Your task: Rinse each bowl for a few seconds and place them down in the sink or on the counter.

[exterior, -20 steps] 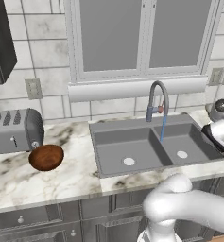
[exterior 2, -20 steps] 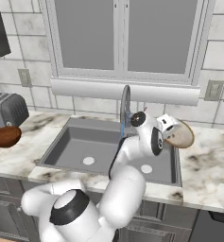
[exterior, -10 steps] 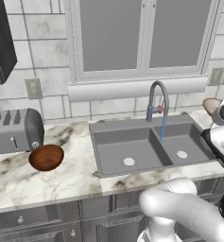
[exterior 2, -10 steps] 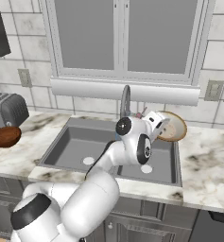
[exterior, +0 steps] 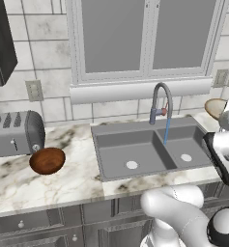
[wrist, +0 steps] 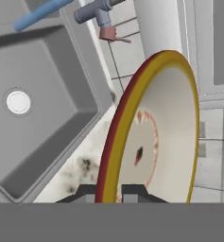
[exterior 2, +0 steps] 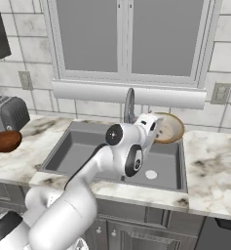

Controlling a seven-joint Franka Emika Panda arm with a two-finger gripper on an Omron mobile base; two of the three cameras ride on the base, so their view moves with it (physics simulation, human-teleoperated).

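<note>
Now the gripper (wrist: 108, 191) is clamped on the rim of the beige bowl (exterior 2: 168, 128), held on edge above the sink's (exterior 2: 78, 146) right basin, beside the running faucet (exterior: 160, 101). Next, probably, swing it under the stream. Farther off, the brown bowl (exterior: 47, 160) waits on the tabletop (exterior: 19, 185) by the toaster (exterior: 14, 132), well clear.

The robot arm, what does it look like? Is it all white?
Mostly white. The arm is built of smooth, rounded, glossy white segments, thick like tubes. Its joints are dark: black round caps and black bands show between the white parts. The gripper ends in two small dark finger tips. No cables or markings can be made out.
</note>
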